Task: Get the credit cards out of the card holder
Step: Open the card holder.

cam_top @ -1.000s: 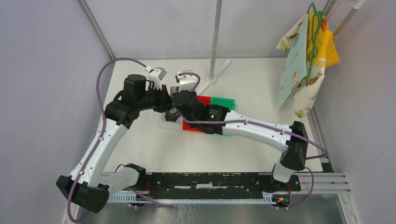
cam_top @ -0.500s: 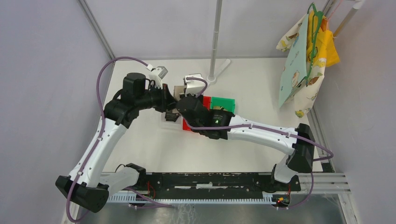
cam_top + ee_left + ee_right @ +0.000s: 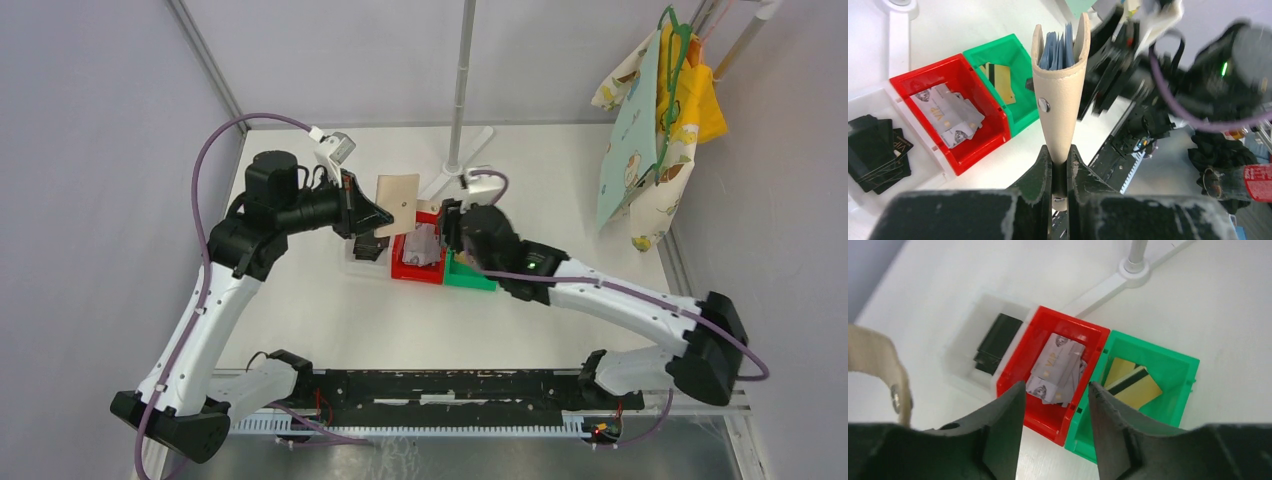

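My left claw [image 3: 1060, 156] clamps the card holder [image 3: 1060, 95] (blue pockets showing). My right claw [image 3: 1055, 405], jaws apart, hangs over the red bin [image 3: 1073, 320].

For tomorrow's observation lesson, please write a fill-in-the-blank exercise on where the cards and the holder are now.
1. The left gripper is shut on the ____.
2. Of the red bin and the green bin, the silvery cards lie in the ____ one.
3. The right gripper, above the bins, is ____ and empty.
Answers: card holder; red; open.
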`<state>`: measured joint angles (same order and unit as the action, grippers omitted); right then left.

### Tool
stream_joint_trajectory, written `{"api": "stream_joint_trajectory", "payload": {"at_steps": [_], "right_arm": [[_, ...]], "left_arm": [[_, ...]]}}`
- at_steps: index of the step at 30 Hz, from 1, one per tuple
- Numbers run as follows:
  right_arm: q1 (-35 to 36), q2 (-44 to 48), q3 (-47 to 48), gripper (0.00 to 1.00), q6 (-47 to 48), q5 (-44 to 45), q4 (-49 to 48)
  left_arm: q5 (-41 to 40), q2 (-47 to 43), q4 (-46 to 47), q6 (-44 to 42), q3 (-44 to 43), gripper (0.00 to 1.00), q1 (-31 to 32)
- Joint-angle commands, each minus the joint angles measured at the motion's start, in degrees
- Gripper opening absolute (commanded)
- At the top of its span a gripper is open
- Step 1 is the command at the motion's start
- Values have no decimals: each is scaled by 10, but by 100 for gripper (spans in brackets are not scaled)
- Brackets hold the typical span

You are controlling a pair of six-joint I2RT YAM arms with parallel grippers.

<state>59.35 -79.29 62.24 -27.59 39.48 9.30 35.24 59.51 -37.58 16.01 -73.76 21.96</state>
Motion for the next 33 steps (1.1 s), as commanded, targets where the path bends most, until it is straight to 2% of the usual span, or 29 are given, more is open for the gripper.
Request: {"api": "stream_joint_trajectory", "payload": {"at_steps": [1,4,10,12,17,21,26,30,33], "right_arm": [[-95,121,-89,62,-12,-305,-193],[-147,154,-114,72,1,-479,-222],[-208,194,-117,90,68,-706,-170],[-212,201,-108,98,83,-766,-167],[-211,187,-78,98,130,-841,-130],[-212,182,-63,98,151,-829,-104],[-211,179,-61,98,88,-817,-172],[-212,157,-25,98,59,-777,-151],[-211,144,-13,87,54,-747,-124]], "left_arm": [[52,-13,29,10,-17,2,0],[91,-15,37,12,-16,2,1],[176,-17,24,-14,-22,2,0],[183,-18,24,-19,-22,2,1],[185,-14,24,-19,-25,2,0],[184,-12,27,-16,-28,2,0],[189,-12,35,-13,-21,2,0],[196,-11,35,-18,-21,2,0],[205,-13,36,-17,-22,2,0]]}}
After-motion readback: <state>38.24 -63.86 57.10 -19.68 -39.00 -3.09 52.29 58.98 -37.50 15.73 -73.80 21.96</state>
